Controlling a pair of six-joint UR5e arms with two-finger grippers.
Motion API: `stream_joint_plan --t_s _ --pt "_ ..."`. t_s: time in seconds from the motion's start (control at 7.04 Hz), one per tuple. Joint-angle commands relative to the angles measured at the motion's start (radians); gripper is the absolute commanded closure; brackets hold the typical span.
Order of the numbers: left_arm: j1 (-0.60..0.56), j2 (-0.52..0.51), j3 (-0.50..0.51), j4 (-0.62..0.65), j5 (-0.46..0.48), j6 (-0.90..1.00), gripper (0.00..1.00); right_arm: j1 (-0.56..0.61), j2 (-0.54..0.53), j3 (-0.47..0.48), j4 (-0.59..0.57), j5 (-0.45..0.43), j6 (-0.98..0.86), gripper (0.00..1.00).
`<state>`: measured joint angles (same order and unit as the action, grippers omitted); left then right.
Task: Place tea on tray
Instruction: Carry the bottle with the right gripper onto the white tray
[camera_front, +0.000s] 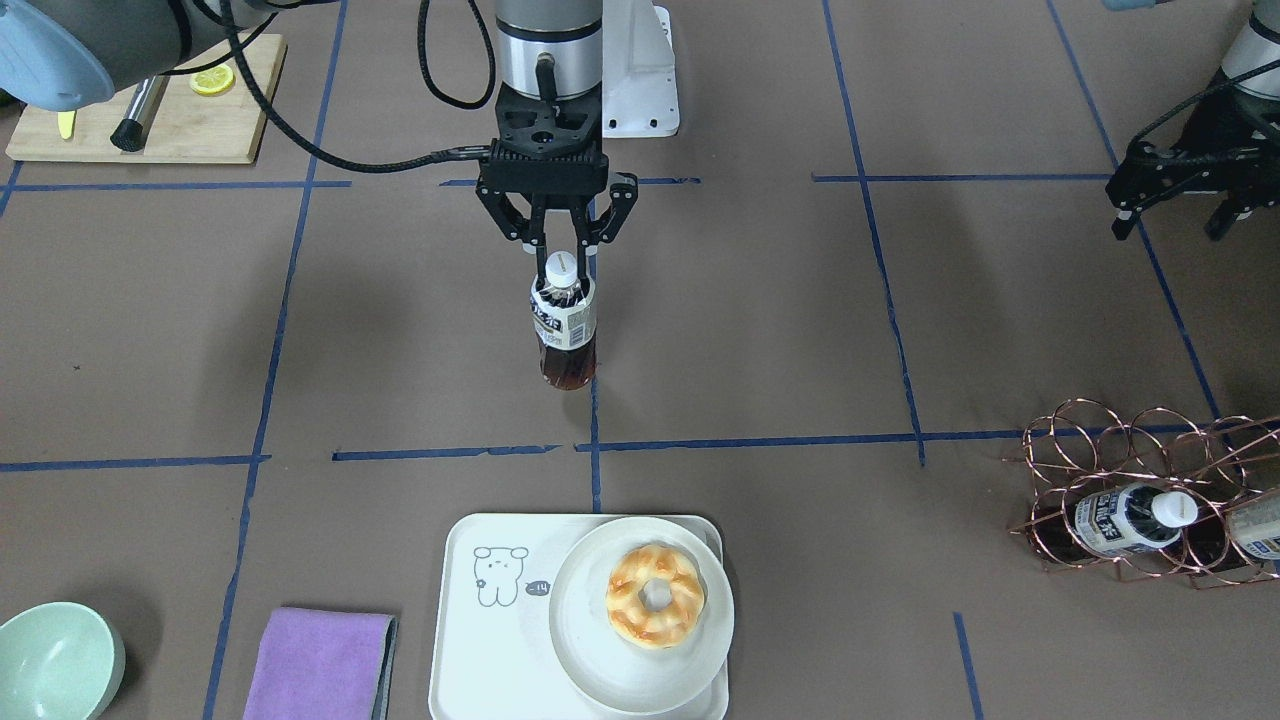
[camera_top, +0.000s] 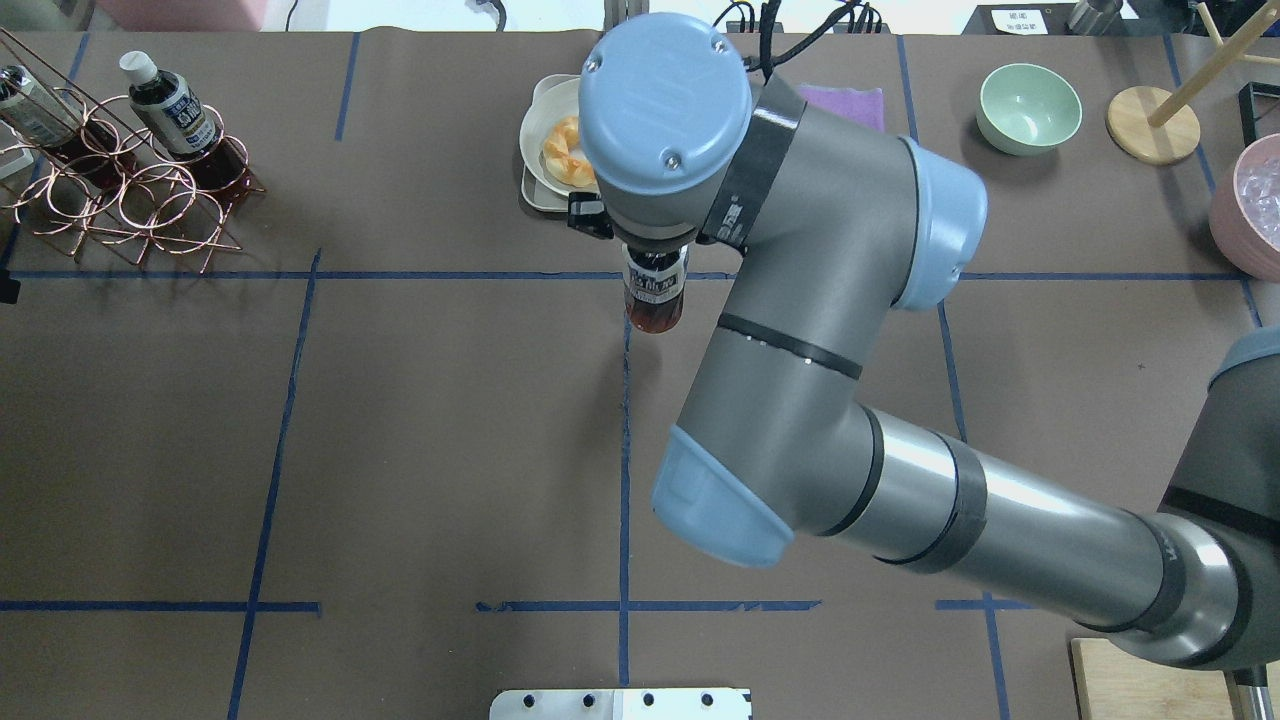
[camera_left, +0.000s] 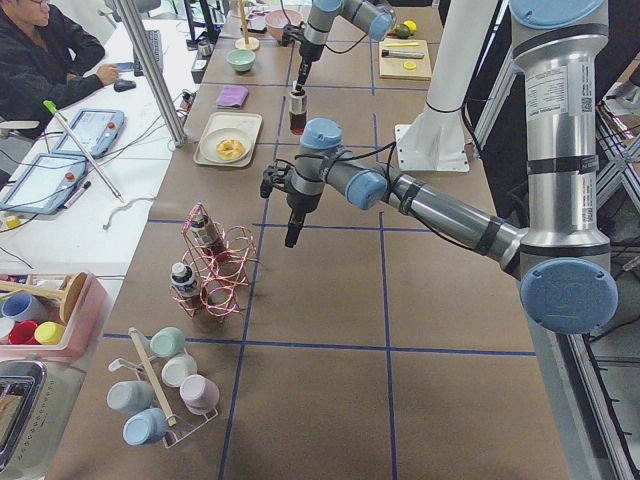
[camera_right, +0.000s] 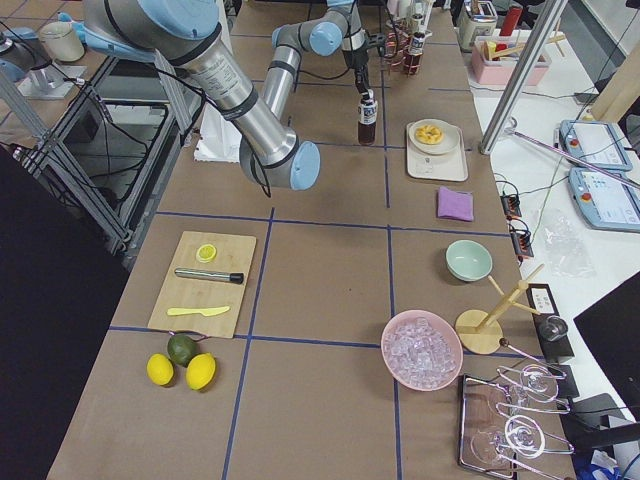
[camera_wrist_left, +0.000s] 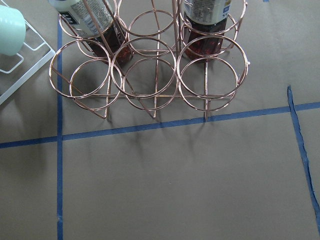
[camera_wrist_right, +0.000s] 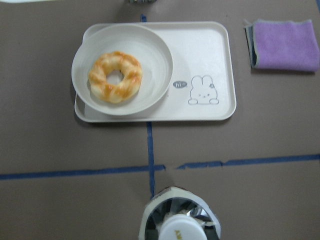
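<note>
The right gripper clamps the tea by its neck, upright, apart from the tray and its plate. The left gripper is open and empty.

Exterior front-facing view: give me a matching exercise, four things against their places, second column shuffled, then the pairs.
1. small clear plastic tea bottle
2. glazed ring doughnut
3. folded purple cloth
4. pale green round bowl

A. on the round white plate
B. bottom-left corner of the view
C. gripped by the right gripper
D. on the table beside the cream-white rectangular plastic tray

Pairs: 1-C, 2-A, 3-D, 4-B
</note>
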<state>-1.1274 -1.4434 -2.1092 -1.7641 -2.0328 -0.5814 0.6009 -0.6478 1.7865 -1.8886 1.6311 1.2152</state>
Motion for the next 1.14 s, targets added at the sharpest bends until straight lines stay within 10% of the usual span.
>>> stream_joint_plan --t_s 0.0,0.99 --pt "0.000 -0.002 0.000 0.000 -0.003 0.000 0.00 0.110 0.000 -0.079 0.116 0.007 -0.046 1.00" --pt "-0.002 -0.005 -0.005 0.002 -0.001 0.000 0.00 0.284 0.106 -0.559 0.431 0.164 -0.138 1.00"
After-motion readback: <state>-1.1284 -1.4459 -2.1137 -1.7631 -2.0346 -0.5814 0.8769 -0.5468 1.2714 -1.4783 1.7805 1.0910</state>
